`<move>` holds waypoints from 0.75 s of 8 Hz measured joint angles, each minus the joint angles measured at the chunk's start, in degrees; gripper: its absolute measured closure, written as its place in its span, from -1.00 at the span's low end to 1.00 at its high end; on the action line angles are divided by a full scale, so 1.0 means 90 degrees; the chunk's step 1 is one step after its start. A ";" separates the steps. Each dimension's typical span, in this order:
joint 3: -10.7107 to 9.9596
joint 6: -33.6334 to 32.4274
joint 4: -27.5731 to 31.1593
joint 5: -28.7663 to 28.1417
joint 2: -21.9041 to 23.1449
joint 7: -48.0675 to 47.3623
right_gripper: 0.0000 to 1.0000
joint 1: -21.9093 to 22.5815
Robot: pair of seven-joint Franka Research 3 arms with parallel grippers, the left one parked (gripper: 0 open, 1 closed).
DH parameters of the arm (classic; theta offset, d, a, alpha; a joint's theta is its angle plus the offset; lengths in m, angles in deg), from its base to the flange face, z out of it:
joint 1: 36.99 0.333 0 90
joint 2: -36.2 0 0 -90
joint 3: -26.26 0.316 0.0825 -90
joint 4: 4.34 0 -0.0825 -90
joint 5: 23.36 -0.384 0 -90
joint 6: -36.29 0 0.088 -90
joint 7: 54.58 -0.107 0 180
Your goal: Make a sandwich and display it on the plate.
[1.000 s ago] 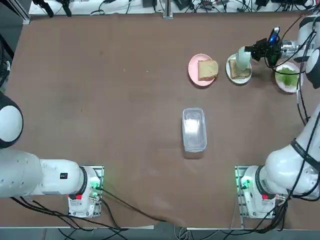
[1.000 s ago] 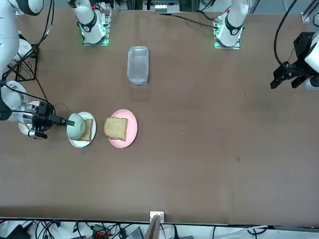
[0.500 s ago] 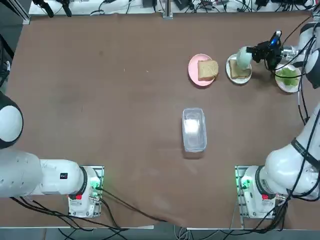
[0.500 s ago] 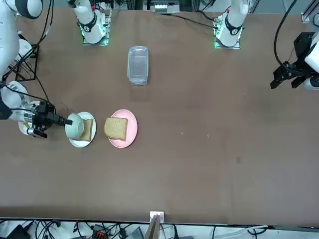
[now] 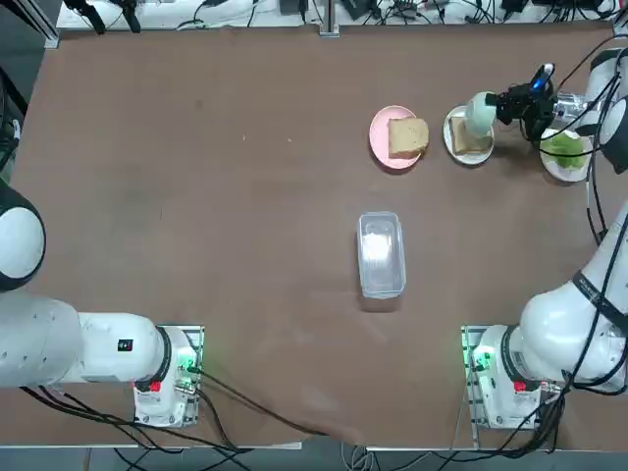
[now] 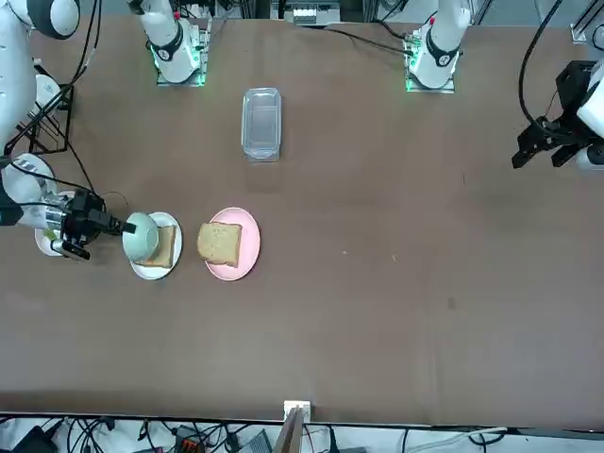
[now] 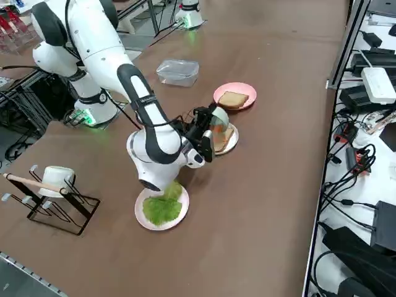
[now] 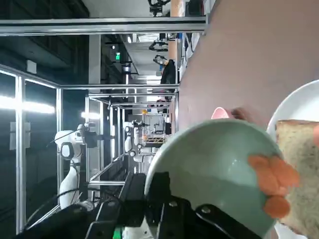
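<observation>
A robot's right end effector (image 8: 148,193), pressed together on the rim of a pale green bowl (image 8: 214,164), holds it tipped beside a bread slice (image 8: 304,172) on a white plate (image 7: 234,142) at the far right of the brown surface (image 5: 245,255). Orange slices (image 8: 271,174) gather at the bowl's edge nearest the bread. The sandwich parts lie apart: a second bread slice (image 7: 233,99) rests on a neighboring pink plate (image 7: 250,93), while green lettuce (image 7: 162,208) sits on another white plate (image 7: 141,215), near the robot's forearm. A clear plastic container (image 5: 381,253) stands nearer the robot's bases.
</observation>
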 joint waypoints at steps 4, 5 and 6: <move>0.0006 -0.0339 -0.0052 -0.0356 -0.0289 0.0068 0.92 0.0001; 0.0006 -0.0384 -0.0108 -0.0375 -0.0350 0.0081 0.92 0.0000; 0.0006 -0.0400 -0.0139 -0.0380 -0.0359 0.0083 0.92 0.0000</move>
